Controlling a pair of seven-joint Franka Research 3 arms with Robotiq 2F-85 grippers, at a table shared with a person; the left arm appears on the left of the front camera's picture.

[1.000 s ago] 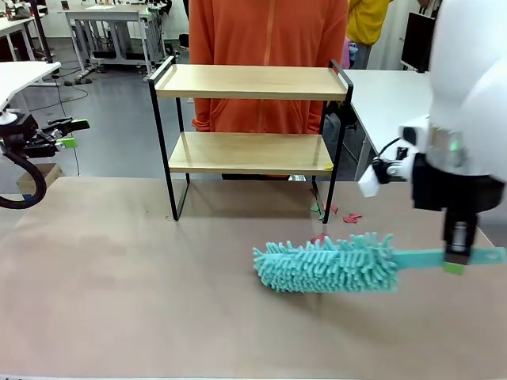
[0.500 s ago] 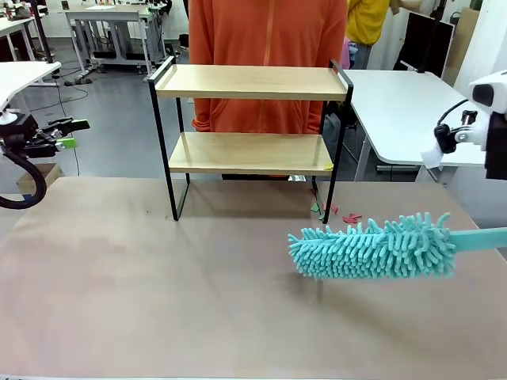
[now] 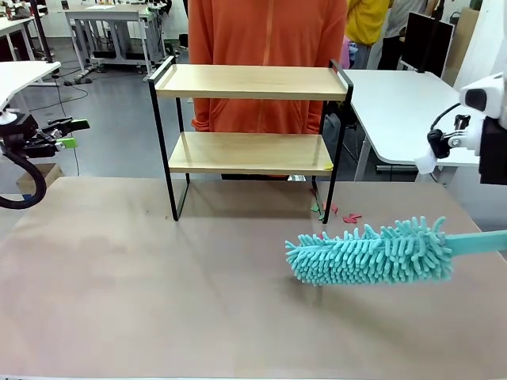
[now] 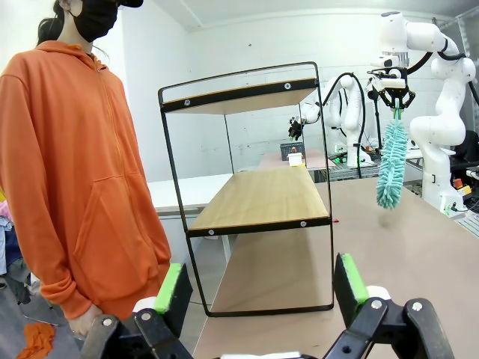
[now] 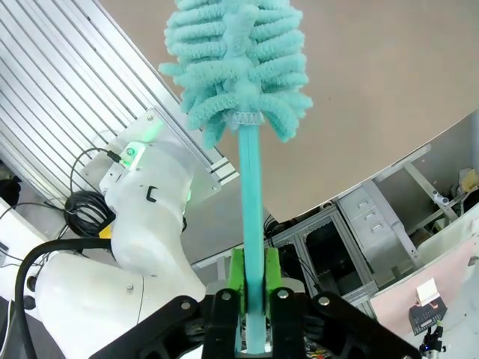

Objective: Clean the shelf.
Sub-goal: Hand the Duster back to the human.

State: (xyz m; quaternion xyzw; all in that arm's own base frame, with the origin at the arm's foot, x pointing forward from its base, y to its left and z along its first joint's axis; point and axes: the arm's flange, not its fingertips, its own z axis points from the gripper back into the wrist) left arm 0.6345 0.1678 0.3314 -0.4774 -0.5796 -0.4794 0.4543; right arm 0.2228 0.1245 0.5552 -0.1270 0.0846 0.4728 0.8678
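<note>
Right gripper [image 5: 253, 299]: clamped tight on the flat teal handle of the duster [image 3: 368, 253], green pads pressed to either face of the strip, near its free end. Handle thin and plastic-looking, probably a little springy, so likely to bow if the head is pushed hard; best kept gripped on the broad faces as now, where twisting is resisted. Head a fat brush of soft teal noodle-like strands, light and floppy by the look of it, bound to squash against any surface and spring back. Held roughly level above the brown table [image 3: 119, 301], clear of it, head pointing toward the middle, to the right of and nearer than the shelf.

Left gripper [image 4: 258, 295]: spread wide with nothing between the pads, parked off to the left side well away from the work, looking across at the shelf end-on.

Shelf [image 3: 249, 83]: standing upright at the far edge of the table, two pale wooden boards in a thin black frame with raised end rails. Looks light and a bit top-heavy on thin legs, so likely to slide or rock under a sideways shove; gentle strokes along the boards advisable, rails to be steered around. If steadying is needed, frame upright the sensible place to hold. A few small red and green scraps [image 3: 337, 212] on the table beside the right leg. Person in an orange top [image 3: 265, 36] just behind the shelf.
</note>
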